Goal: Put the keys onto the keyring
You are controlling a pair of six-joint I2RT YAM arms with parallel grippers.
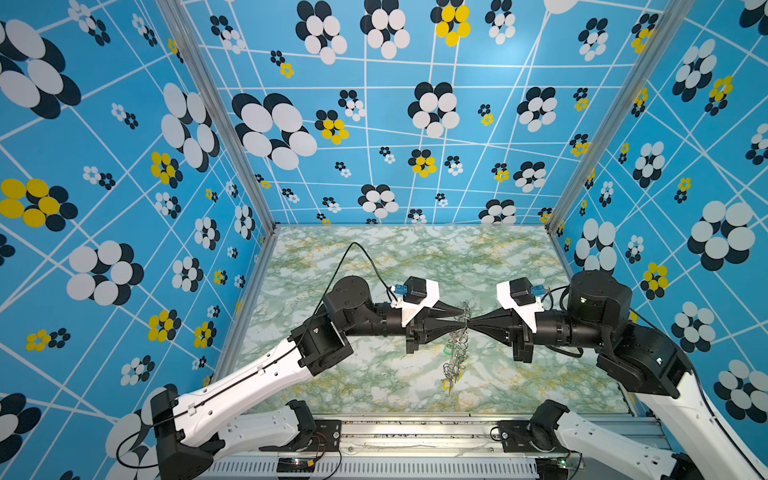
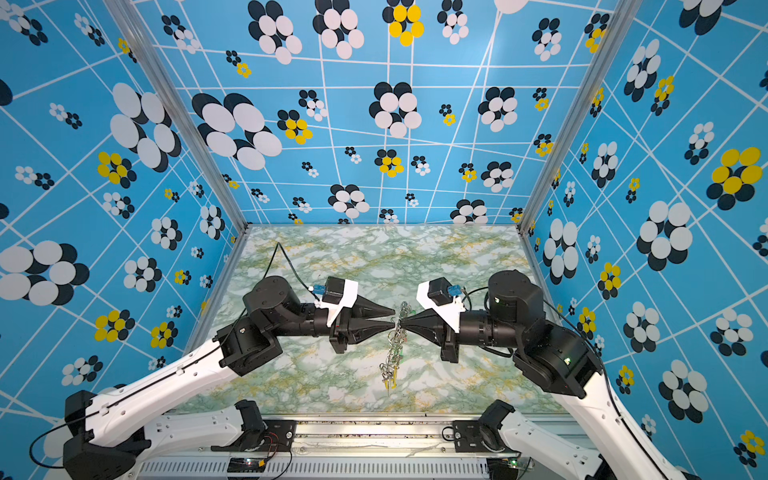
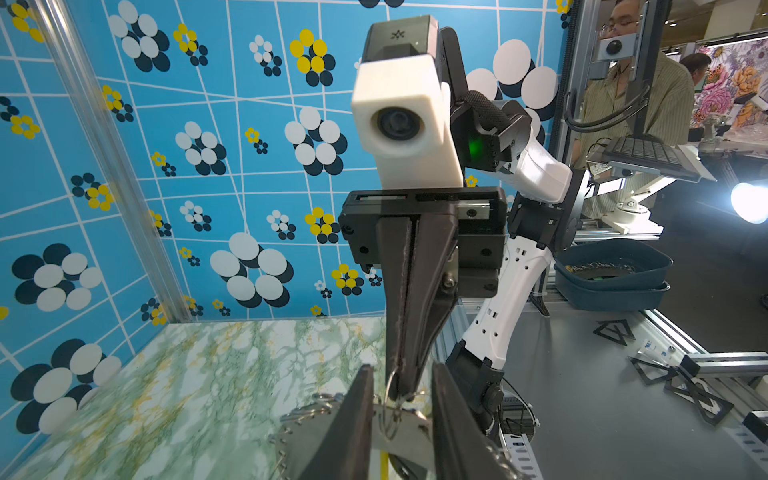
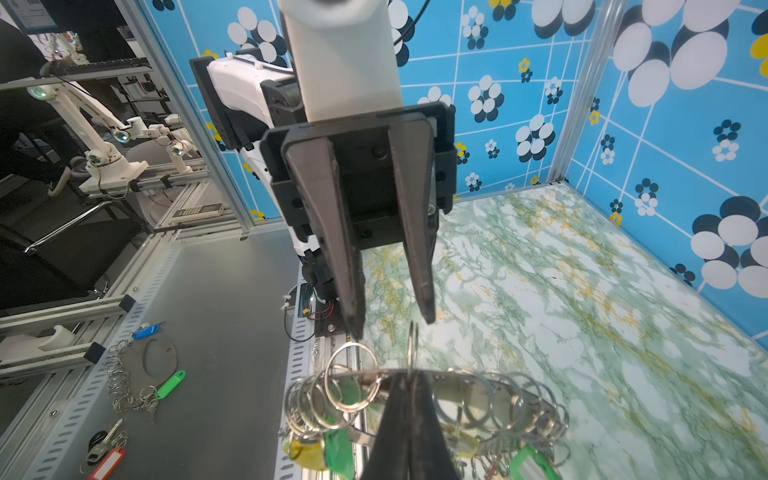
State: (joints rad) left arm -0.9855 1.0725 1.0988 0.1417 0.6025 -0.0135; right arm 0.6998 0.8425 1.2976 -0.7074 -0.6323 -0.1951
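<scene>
The keyring (image 1: 457,353) (image 2: 395,353) hangs on edge above the marbled table, a flat grey disc rimmed with wire loops and green and yellow tags (image 4: 338,453). At its upper rim my right gripper (image 1: 469,323) (image 4: 409,376) is shut, and one wire loop (image 4: 412,345) stands up from the tips. Facing it, my left gripper (image 1: 462,316) (image 3: 401,368) is open, its fingers (image 4: 355,328) on either side of that loop and the disc's rim (image 3: 409,432). The keys are hidden; I cannot make out a black tag on the ring.
The marbled table (image 1: 374,257) is walled in by blue flowered panels at the back and both sides. Outside the cell, a grey bench holds a chain of rings with a green tag (image 4: 168,384), red-tagged keys (image 4: 106,463) and dark bins (image 3: 611,270).
</scene>
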